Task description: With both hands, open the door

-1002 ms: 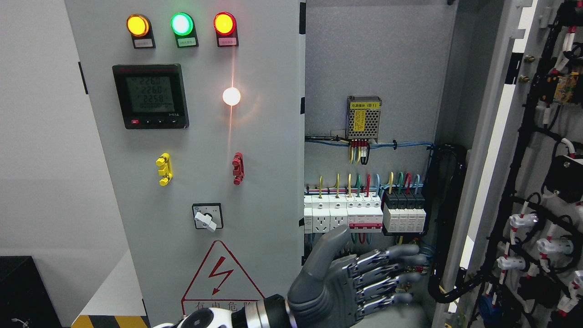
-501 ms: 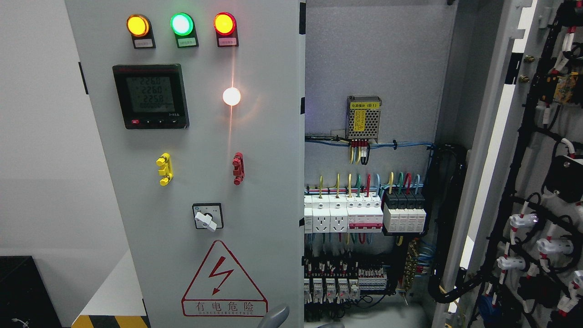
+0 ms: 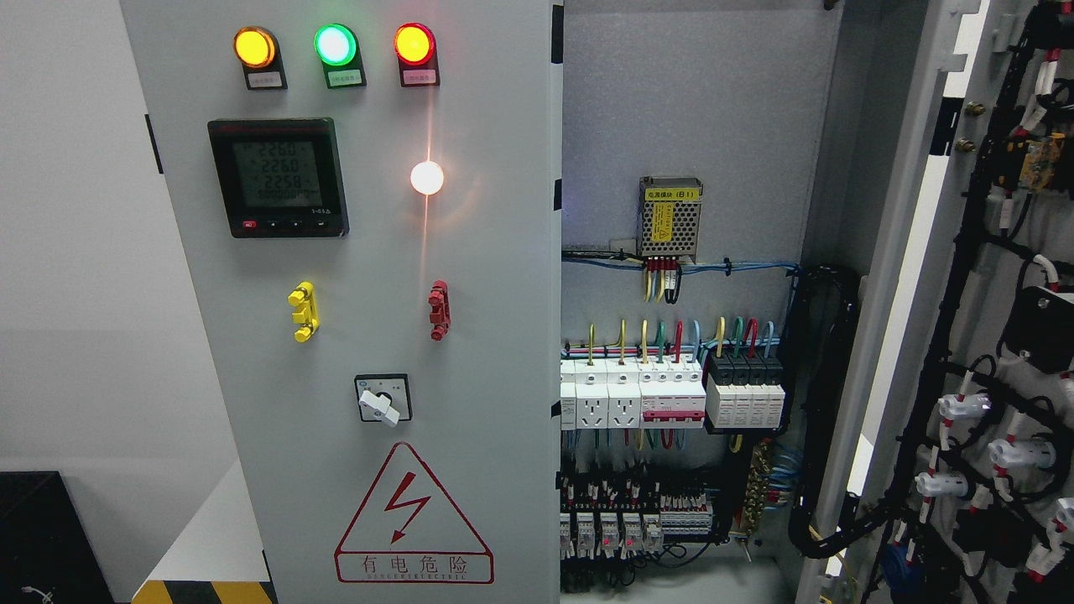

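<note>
**Q:** Gone from view since the earlier frames is the grey robot hand that was spread, fingers extended, before the lower cabinet opening; what should you read from that?

**A:** Neither hand shows now, so you cannot tell whether either is open, closed or gripping. The right door (image 3: 990,335) stands swung wide at the frame's right edge, its inner face with black wiring looms turned toward you. Judged from this, the right-door stage looks done and the arm has withdrawn.

**Q:** Where is the other door?

**A:** The left door (image 3: 377,335) appears closed and fills the left half of the cabinet front. It carries three lit lamps (image 3: 334,44) along its top edge, a meter (image 3: 278,177) below them, a white lamp (image 3: 426,177), a yellow handle (image 3: 303,311), a red handle (image 3: 438,309), a selector switch (image 3: 383,398), and a warning triangle (image 3: 407,520) near its bottom edge. If the task covers both doors, this one is likely next.

**Q:** What lies inside, and around?

**A:** Through the opening you see the grey back panel (image 3: 696,101), a mesh-cased power supply (image 3: 669,217), and a row of breakers (image 3: 671,398) with coloured wires, with terminal blocks beneath. A pale wall (image 3: 75,294) stands left of the cabinet; a black box (image 3: 33,537) sits at the lower left corner beside yellow-black hazard tape (image 3: 201,592).
</note>
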Robot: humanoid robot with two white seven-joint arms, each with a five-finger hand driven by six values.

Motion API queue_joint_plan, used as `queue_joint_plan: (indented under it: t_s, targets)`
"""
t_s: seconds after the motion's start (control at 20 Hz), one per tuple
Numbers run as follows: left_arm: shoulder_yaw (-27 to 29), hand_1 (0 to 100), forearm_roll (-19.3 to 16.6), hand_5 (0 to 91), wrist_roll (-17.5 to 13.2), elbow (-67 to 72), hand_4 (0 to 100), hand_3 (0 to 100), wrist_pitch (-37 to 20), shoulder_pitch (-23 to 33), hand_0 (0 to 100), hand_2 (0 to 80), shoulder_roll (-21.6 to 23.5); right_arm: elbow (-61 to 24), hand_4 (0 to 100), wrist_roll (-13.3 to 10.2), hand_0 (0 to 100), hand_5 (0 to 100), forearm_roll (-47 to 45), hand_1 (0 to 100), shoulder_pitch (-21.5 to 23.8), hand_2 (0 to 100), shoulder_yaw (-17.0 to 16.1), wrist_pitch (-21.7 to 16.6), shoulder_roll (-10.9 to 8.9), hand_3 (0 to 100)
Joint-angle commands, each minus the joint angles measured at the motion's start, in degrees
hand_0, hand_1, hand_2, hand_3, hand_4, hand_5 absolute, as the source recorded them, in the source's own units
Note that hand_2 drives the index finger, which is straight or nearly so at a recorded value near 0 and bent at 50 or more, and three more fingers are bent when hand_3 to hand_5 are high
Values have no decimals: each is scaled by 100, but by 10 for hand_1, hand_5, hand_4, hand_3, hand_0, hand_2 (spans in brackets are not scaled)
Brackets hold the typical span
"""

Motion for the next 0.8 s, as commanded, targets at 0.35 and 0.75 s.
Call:
queue_joint_plan:
  t_s: [0.35,0.75]
  targets:
    - [396,0,-1115,0,-349,3522,0,0,-245,1474,0,0,-981,3,0,0,191,0,53,0,0,0,17,2,0,0]
    - [544,0,-1886,0,-420,6316,0,0,-658,1606,0,0,-2368,3,0,0,191,0,53,0,0,0,17,2,0,0]
